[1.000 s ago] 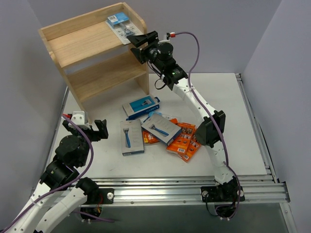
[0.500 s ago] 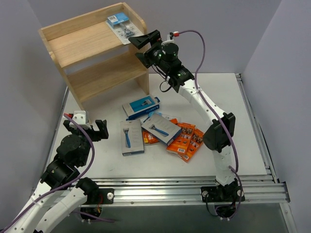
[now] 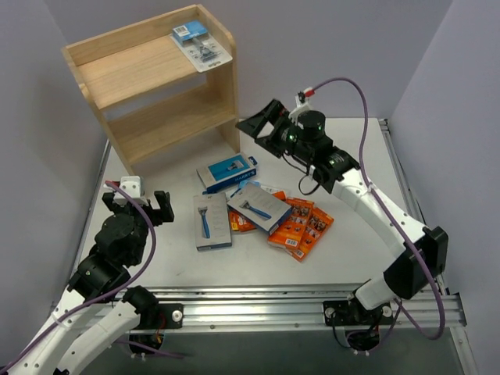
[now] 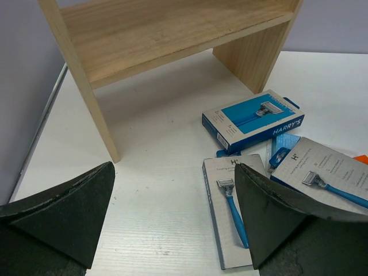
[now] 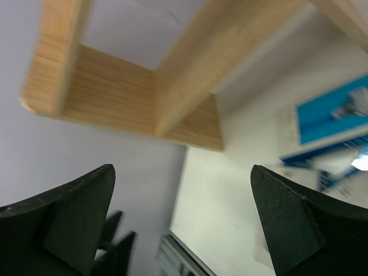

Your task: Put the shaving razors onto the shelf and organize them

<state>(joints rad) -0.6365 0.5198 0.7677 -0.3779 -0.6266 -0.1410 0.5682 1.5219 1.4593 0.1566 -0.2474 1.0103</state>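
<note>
The left gripper [image 3: 141, 205] hung at the table's [image 3: 375, 195] eight o'clock, its fingers wide apart and holding nothing. The shelf [image 3: 125, 70] stood at eleven o'clock, with the clear blister pack [image 3: 200, 44] lying flat at the right end of its top tier. Near the table's middle lay three grey-and-blue boxes [image 3: 212, 221], with the orange boxes [image 3: 301, 226] touching them at their four o'clock. The right gripper [image 3: 260, 125] hovered at twelve o'clock of that heap, near the shelf's right panel, its fingers spread and empty.
</note>
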